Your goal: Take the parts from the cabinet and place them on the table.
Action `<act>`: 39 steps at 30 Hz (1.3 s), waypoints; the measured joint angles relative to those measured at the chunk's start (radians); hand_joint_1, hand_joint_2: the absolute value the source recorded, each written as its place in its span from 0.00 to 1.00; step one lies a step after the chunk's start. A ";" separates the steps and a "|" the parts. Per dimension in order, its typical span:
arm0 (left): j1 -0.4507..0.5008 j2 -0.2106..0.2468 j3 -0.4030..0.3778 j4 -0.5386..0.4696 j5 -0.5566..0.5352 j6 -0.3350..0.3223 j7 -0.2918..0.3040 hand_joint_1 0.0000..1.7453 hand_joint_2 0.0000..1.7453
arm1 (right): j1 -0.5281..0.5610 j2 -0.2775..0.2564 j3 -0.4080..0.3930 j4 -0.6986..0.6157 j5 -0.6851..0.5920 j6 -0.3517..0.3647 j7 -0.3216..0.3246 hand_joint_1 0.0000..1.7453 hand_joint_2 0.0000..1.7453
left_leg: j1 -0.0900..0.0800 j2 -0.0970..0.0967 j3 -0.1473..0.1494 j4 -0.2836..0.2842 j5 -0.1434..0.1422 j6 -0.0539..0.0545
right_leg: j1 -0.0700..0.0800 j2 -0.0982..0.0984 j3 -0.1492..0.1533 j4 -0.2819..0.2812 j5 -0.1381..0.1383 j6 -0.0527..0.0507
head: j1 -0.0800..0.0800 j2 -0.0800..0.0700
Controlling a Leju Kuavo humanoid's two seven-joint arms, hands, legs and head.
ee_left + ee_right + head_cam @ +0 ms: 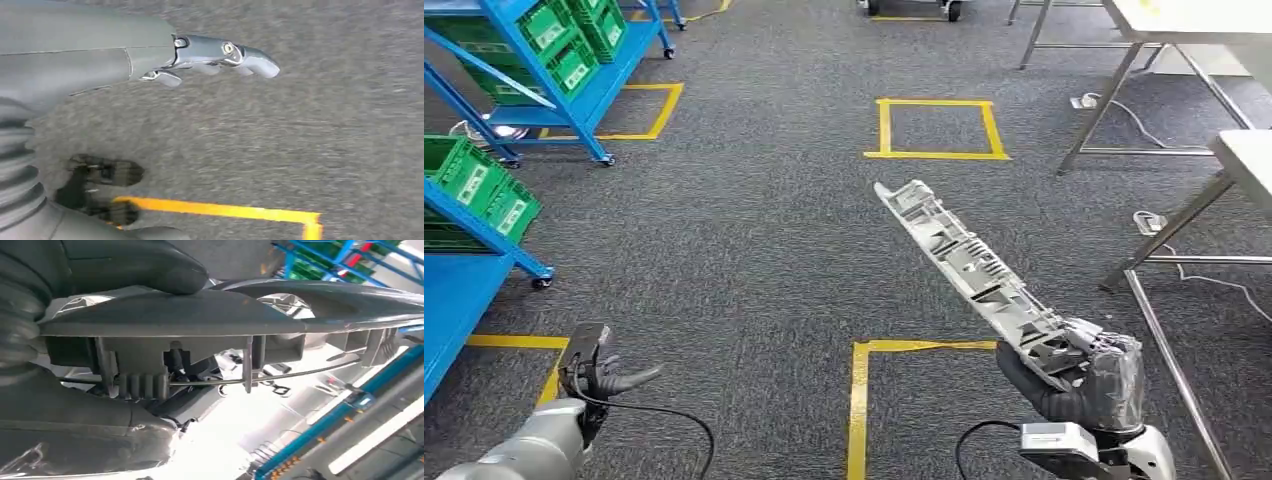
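Long grey ribbed part (969, 265) gripped at its lower end by right robot hand (1079, 385) — slanted toward 11 o'clock above carpet, left robot hand (599, 372) empty, fingers spread, desk (1249, 150) at 2 o'clock.

— How is the head view lit?
— Evenly and brightly; only soft shadows are cast on the carpet (754, 250).
— And the wrist views?
— Motion blur is seen in the left; blown-out glare in the right.
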 joint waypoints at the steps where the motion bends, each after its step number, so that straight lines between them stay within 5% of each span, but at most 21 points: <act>1: -0.002 -0.009 0.000 0.000 0.013 0.027 -0.040 0.00 1.00 | 0.003 0.000 -0.001 0.005 0.005 0.004 0.004 1.00 1.00 | -0.005 0.005 -0.003 0.006 0.002 0.003 | -0.005 0.008 -0.005 -0.005 0.005 0.008 | -0.002 0.000; 3: -0.011 -0.030 0.000 -0.004 0.030 0.057 -0.090 0.00 1.00 | 0.014 0.001 -0.002 0.014 0.011 0.006 0.009 1.00 1.00 | -0.008 0.019 -0.004 0.005 0.004 0.014 | -0.009 0.023 -0.008 -0.011 0.009 0.020 | -0.001 0.000; 4: -0.019 -0.042 0.000 -0.005 0.034 0.064 -0.101 0.00 1.00 | 0.018 0.001 -0.002 0.018 0.013 0.006 0.010 1.00 1.00 | -0.002 0.033 -0.001 -0.002 0.007 0.020 | -0.006 -0.001 -0.017 0.000 0.000 0.024 | -0.002 0.000; 5: -0.021 -0.045 0.000 -0.006 0.037 0.068 -0.106 0.00 1.00 | 0.017 0.001 0.000 0.020 0.014 0.006 0.010 1.00 1.00 | -0.002 0.040 0.000 -0.002 0.006 0.026 | -0.002 -0.058 -0.032 0.033 -0.023 0.032 | 0.007 0.000; 6: -0.018 -0.049 0.000 -0.006 0.024 0.067 -0.114 0.00 1.00 | 0.015 0.001 0.000 0.023 0.024 -0.002 0.018 1.00 1.00 | -0.005 0.051 0.000 -0.002 0.005 0.030 | -0.006 -0.086 -0.063 0.095 -0.057 0.039 | 0.011 0.000; 9: 0.099 -0.091 -0.017 -0.013 -0.027 0.066 -0.238 0.00 1.00 | 0.092 0.018 -0.021 0.005 0.053 -0.078 0.050 1.00 1.00 | -0.010 0.093 0.008 -0.002 -0.005 0.035 | -0.020 -0.109 -0.156 0.295 -0.135 0.051 | 0.010 0.000; 11: 0.216 -0.123 -0.022 0.006 -0.027 0.069 -0.500 0.00 1.00 | 0.211 0.021 -0.055 -0.091 0.019 -0.120 0.009 1.00 1.00 | -0.010 0.116 0.022 -0.001 -0.018 0.031 | -0.026 -0.111 -0.118 0.235 -0.091 0.059 | 0.011 0.000; 13: 0.293 -0.141 -0.025 0.017 -0.026 0.054 -0.560 0.00 1.00 | 0.263 0.023 -0.079 -0.125 0.010 -0.121 -0.005 1.00 1.00 | -0.006 0.146 0.037 -0.001 -0.030 0.020 | -0.026 -0.145 -0.025 0.055 -0.006 0.060 | 0.011 0.000; 14: 0.303 -0.142 -0.025 0.020 -0.025 0.045 -0.564 0.00 1.00 | 0.277 0.024 -0.084 -0.140 0.010 -0.121 -0.010 1.00 1.00 | -0.010 0.155 0.040 -0.001 -0.033 0.014 | -0.016 -0.190 0.000 0.007 -0.014 0.062 | 0.012 0.000; 15: 0.303 -0.141 -0.025 0.021 -0.022 0.037 -0.564 0.00 1.00 | 0.287 0.026 -0.084 -0.151 0.010 -0.119 -0.012 1.00 1.00 | -0.016 0.162 0.037 0.003 -0.037 0.008 | -0.017 -0.175 0.003 0.000 -0.007 0.045 | 0.010 0.000; 19: 0.297 -0.142 -0.024 0.021 -0.017 0.018 -0.564 0.00 1.00 | 0.314 0.029 -0.087 -0.184 0.008 -0.118 -0.013 1.00 1.00 | -0.009 0.185 0.049 -0.006 -0.041 -0.015 | -0.014 -0.133 -0.001 -0.004 -0.006 0.009 | 0.006 0.000; 22: 0.301 -0.142 -0.024 0.022 -0.018 0.017 -0.564 0.00 1.00 | 0.313 0.032 -0.092 -0.195 0.008 -0.118 -0.013 1.00 1.00 | -0.009 0.087 -0.018 0.157 -0.145 -0.011 | -0.015 -0.107 -0.001 -0.004 -0.003 -0.008 | -0.001 0.000; 24: 0.307 -0.144 -0.024 0.024 -0.018 0.017 -0.564 0.00 1.00 | 0.314 0.034 -0.093 -0.198 0.008 -0.118 -0.012 1.00 1.00 | -0.013 0.074 -0.089 0.303 -0.197 -0.006 | -0.010 -0.079 -0.003 -0.004 -0.001 -0.013 | -0.001 0.000; 25: 0.308 -0.143 -0.024 0.024 -0.018 0.017 -0.564 0.00 1.00 | 0.316 0.034 -0.094 -0.198 0.008 -0.118 -0.012 1.00 1.00 | -0.016 0.073 -0.094 0.310 -0.186 -0.002 | -0.009 -0.065 -0.003 -0.004 0.000 -0.014 | -0.001 0.000; 28: 0.307 -0.143 -0.024 0.024 -0.018 0.017 -0.567 0.00 1.00 | 0.319 0.034 -0.096 -0.198 0.008 -0.118 -0.011 1.00 1.00 | -0.020 0.053 -0.004 0.125 -0.067 0.014 | -0.008 -0.022 -0.002 -0.003 0.004 -0.010 | -0.001 0.000; 29: 0.307 -0.140 -0.024 0.024 -0.018 0.013 -0.573 0.00 1.00 | 0.320 0.034 -0.097 -0.198 0.008 -0.119 -0.011 1.00 1.00 | -0.019 0.011 0.037 0.047 -0.038 0.019 | -0.010 -0.011 -0.003 -0.003 0.006 -0.008 | -0.002 0.000; 30: 0.305 -0.140 -0.024 0.024 -0.018 0.011 -0.577 0.00 1.00 | 0.318 0.034 -0.098 -0.200 0.006 -0.119 -0.010 1.00 1.00 | -0.013 -0.014 0.055 0.002 -0.048 0.022 | -0.003 0.001 -0.011 0.006 0.005 -0.002 | 0.000 0.000; 31: 0.303 -0.141 -0.024 0.025 -0.020 0.009 -0.581 0.00 1.00 | 0.320 0.034 -0.098 -0.201 0.004 -0.121 -0.010 1.00 1.00 | -0.015 -0.003 0.054 0.001 -0.051 0.013 | -0.007 0.008 -0.017 0.003 0.009 0.003 | 0.000 0.000; 34: 0.298 -0.147 -0.024 0.025 -0.020 0.007 -0.587 0.00 1.00 | 0.326 0.034 -0.098 -0.204 -0.005 -0.123 -0.010 1.00 1.00 | -0.012 0.024 0.058 -0.010 -0.050 0.027 | -0.012 0.033 -0.029 -0.004 0.011 0.020 | 0.000 0.000; 36: 0.297 -0.146 -0.024 0.024 -0.025 0.000 -0.597 0.00 1.00 | 0.326 0.034 -0.098 -0.206 -0.008 -0.125 -0.010 1.00 1.00 | -0.014 0.044 0.068 -0.016 -0.053 0.037 | -0.008 -0.068 -0.057 0.063 -0.024 0.027 | 0.012 0.000; 39: 0.302 -0.148 -0.025 0.025 -0.035 -0.002 -0.600 0.00 1.00 | 0.323 0.034 -0.098 -0.206 -0.010 -0.132 -0.012 1.00 1.00 | -0.016 0.085 0.082 -0.016 -0.065 0.040 | -0.016 -0.103 -0.171 0.287 -0.112 0.043 | 0.011 0.000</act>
